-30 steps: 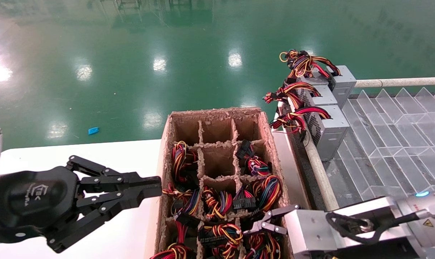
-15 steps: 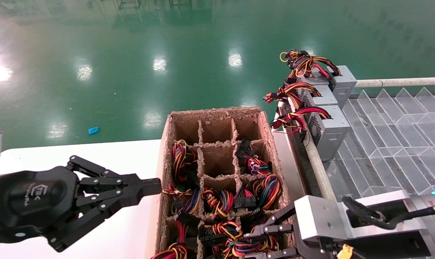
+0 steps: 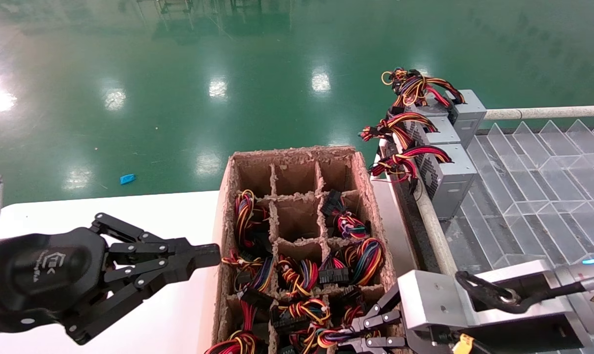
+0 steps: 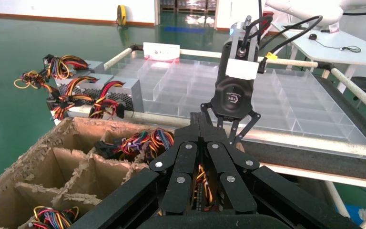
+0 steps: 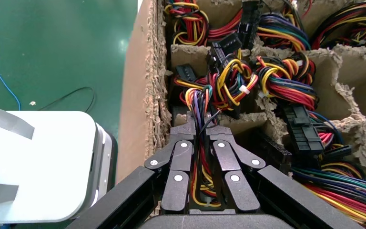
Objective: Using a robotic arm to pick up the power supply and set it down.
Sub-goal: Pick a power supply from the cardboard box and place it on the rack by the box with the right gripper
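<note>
Three grey power supplies [image 3: 449, 172] with red, yellow and black wires stand in a row at the near edge of the clear divider tray; they also show in the left wrist view [image 4: 119, 89]. My right gripper [image 3: 358, 334] reaches into the front right cell of the cardboard box [image 3: 360, 172]. It [image 5: 201, 128] is shut on a bundle of red, yellow, black and purple wires [image 5: 219, 83] that runs up between its fingers. Whatever lies under that bundle is hidden. My left gripper [image 3: 209, 255] hangs shut and empty just left of the box [image 4: 199, 125].
The box's cardboard dividers [image 3: 297, 243] form cells, most of them stuffed with coloured wire bundles and black connectors [image 5: 302, 126]; the back cells hold nothing. A clear plastic divider tray [image 3: 532, 187] with a rail [image 3: 437, 236] lies to the right. A white table [image 3: 154, 216] carries the box.
My right gripper has shut on the wire bundle in the front right cell. The left gripper's fingertips have come together; that arm has stayed in place.
</note>
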